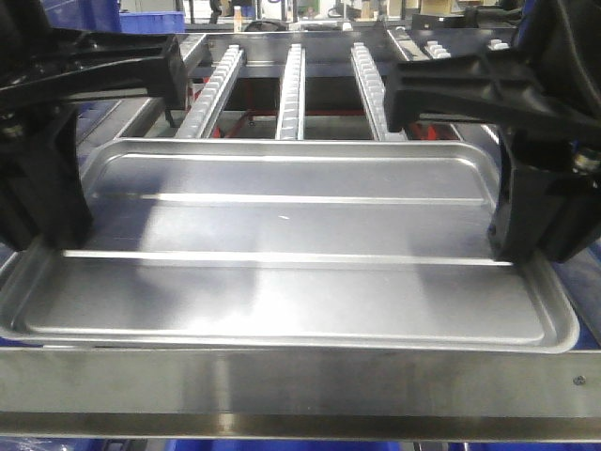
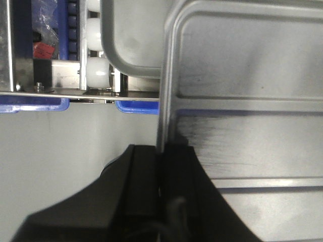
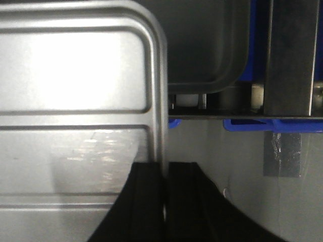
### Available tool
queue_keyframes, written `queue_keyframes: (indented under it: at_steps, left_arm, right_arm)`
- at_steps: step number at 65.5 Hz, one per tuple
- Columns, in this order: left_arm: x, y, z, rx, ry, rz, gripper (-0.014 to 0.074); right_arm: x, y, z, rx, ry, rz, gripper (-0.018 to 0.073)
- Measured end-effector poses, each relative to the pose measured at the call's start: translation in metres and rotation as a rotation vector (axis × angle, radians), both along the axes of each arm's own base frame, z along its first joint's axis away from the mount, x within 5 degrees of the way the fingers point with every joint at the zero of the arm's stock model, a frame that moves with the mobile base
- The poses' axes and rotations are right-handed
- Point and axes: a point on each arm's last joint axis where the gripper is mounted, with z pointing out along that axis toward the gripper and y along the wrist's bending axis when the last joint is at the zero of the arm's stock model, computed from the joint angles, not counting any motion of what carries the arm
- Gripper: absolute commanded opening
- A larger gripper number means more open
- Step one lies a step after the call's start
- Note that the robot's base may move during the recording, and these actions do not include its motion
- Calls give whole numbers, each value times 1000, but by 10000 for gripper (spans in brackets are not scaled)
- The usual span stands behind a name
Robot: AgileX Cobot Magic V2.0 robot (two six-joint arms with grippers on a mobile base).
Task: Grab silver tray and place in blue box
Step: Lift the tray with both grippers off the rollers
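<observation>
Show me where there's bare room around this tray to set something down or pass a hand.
Free: the floor of the silver tray, between the left tool and right tool, far rim to near rim; also the steel ledge along its near rim. Crowded: both short ends, where each tool pinches the rim.

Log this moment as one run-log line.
phase: grasp | left tool: shut on silver tray left rim | right tool: shut on right rim | placement: not done
</observation>
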Motion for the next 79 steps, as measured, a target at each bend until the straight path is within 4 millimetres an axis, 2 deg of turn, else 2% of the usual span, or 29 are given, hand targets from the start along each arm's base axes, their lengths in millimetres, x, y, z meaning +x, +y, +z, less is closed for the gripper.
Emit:
queue_keyframes:
  at_steps: [79]
  left_arm:
    - [0, 0, 0, 0, -1, 3, -96]
  right_arm:
    - [0, 0, 0, 2, -2, -3, 58]
